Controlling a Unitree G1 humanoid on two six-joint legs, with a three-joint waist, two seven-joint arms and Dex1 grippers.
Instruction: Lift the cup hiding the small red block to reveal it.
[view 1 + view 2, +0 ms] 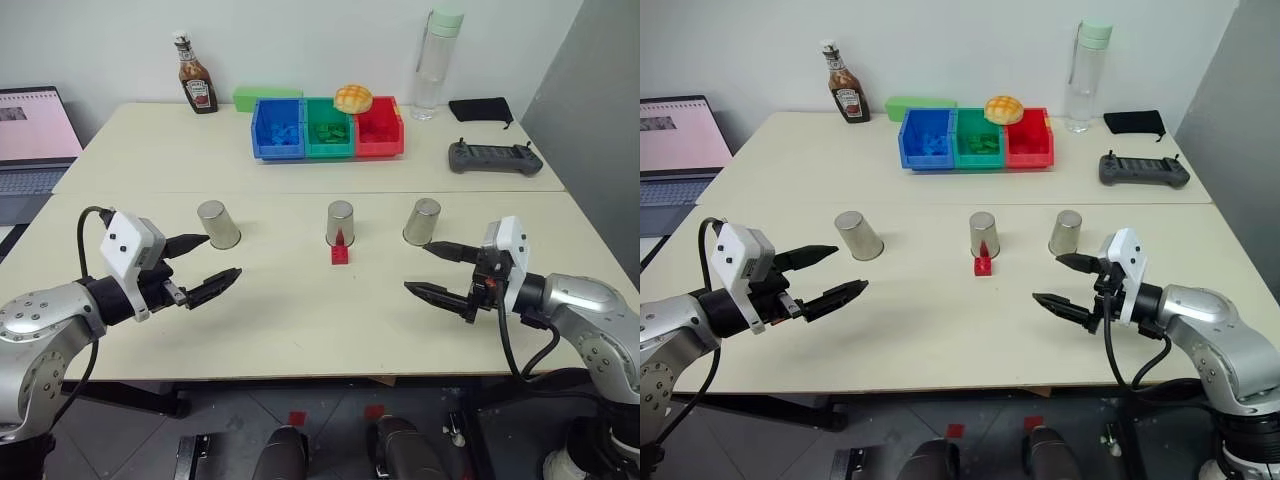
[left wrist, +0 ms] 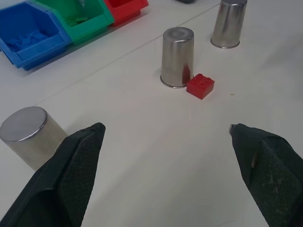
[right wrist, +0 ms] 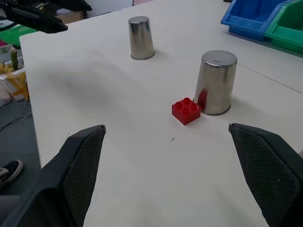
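Observation:
Three shiny silver cups stand upside down in a row on the table: a left cup (image 1: pixel 218 223), a middle cup (image 1: pixel 340 222) and a right cup (image 1: pixel 422 221). The small red block (image 1: pixel 340 253) lies uncovered on the table just in front of the middle cup (image 2: pixel 177 56), close against its rim; no cup covers it. My left gripper (image 1: pixel 222 257) hovers open and empty near the left cup, on its near side. My right gripper (image 1: pixel 416 268) hovers open and empty in front of the right cup. In the right wrist view the block (image 3: pixel 186 110) sits beside the middle cup (image 3: pixel 216 82).
Blue (image 1: pixel 278 130), green (image 1: pixel 329 128) and red (image 1: pixel 379 127) bins stand at the back with a bread roll (image 1: pixel 353 98) on top. A ketchup bottle (image 1: pixel 197 80), water bottle (image 1: pixel 438 60), controller (image 1: pixel 494 157) and black pouch (image 1: pixel 481 108) lie behind. A laptop (image 1: pixel 35 135) is far left.

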